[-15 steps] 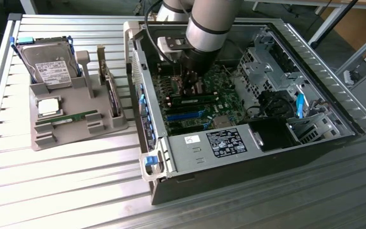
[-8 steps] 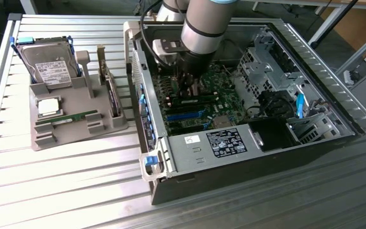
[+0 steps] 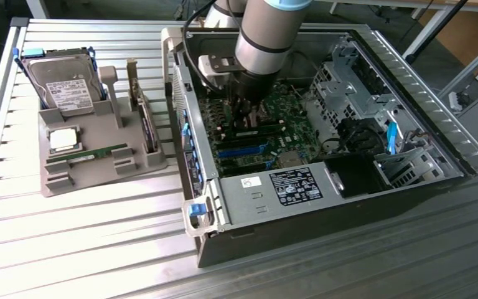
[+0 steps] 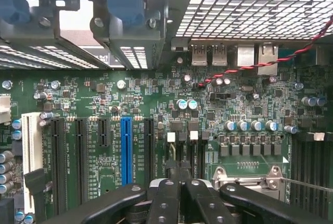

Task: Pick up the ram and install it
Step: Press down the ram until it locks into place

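A long green ram stick [image 3: 85, 154] lies flat in the grey parts tray [image 3: 106, 168] at the exterior view's left, well away from the arm. My gripper [image 3: 246, 117] reaches down into the open computer case [image 3: 438, 149], just above the green motherboard [image 3: 293, 128]. In the wrist view the black fingers [image 4: 165, 195] are pressed together, so the gripper [image 4: 179, 182] is shut. It hovers over the dark memory slots with white clips [image 4: 193, 136]. Whether a thin board sits between the fingers cannot be told.
The tray also holds a silver hard drive [image 3: 65, 84] standing upright and a square CPU [image 3: 63, 138]. Inside the case are a labelled power supply [image 3: 281, 187], a drive cage [image 3: 343, 81], a blue expansion slot [image 4: 126, 146] and a red-black cable [image 4: 250, 67].
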